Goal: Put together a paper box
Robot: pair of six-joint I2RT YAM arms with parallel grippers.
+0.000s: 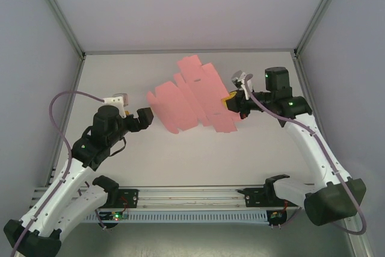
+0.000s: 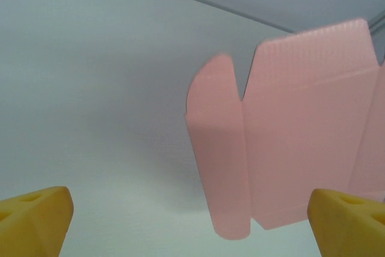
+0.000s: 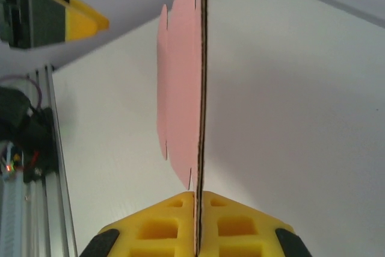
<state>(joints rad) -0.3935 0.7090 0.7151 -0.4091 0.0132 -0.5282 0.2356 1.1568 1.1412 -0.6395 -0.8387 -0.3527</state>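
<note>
The paper box point(image 1: 192, 97) is a flat pink die-cut sheet with flaps, held up off the table in the middle. My right gripper point(image 1: 233, 103) is shut on its right edge; in the right wrist view the sheet point(image 3: 180, 88) runs edge-on between the yellow fingertips point(image 3: 150, 227). My left gripper point(image 1: 145, 118) is open just left of the sheet, apart from it. Through the left wrist view the sheet's rounded flap point(image 2: 219, 161) hangs ahead between the wide-apart yellow fingertips point(image 2: 36, 215).
The white table point(image 1: 180, 154) is walled at the back and on both sides. A metal rail point(image 1: 192, 194) with the arm bases runs along the near edge. The left arm's purple cable point(image 1: 60, 103) loops out to the left.
</note>
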